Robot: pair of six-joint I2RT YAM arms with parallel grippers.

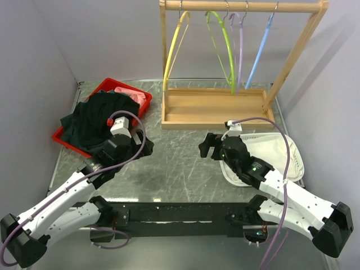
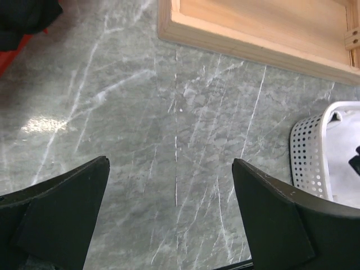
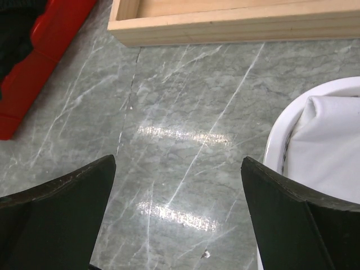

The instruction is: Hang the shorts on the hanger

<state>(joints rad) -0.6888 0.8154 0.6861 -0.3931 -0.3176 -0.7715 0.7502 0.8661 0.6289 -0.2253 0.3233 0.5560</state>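
The left gripper (image 1: 142, 147) and the right gripper (image 1: 205, 145) are hovering with jaws spread wide, holding nothing, over one veined grey marble tabletop (image 1: 174, 166). One limp, wrinkled black pair of shorts (image 1: 101, 112) is lying heaped in the red plastic tray (image 1: 144, 102) at middle left. Four thin curved hangers are hanging on the wooden rack (image 1: 214, 108) at upper centre, the light-blue hanger (image 1: 260, 53) rightmost. One perforated white basket (image 1: 298, 161) is sitting at lower right.

Right wrist view. The right gripper (image 3: 179, 163) fills the lower corners, its two dark jaws spread wide over bare grey marbled table (image 3: 185, 95) with nothing between them. A wooden frame base (image 3: 225, 25) spans the top edge. At upper left lies a red tray (image 3: 39, 62) holding dark fabric (image 3: 14, 34). At right, a white basket (image 3: 274, 140) contains white cloth (image 3: 332, 146).
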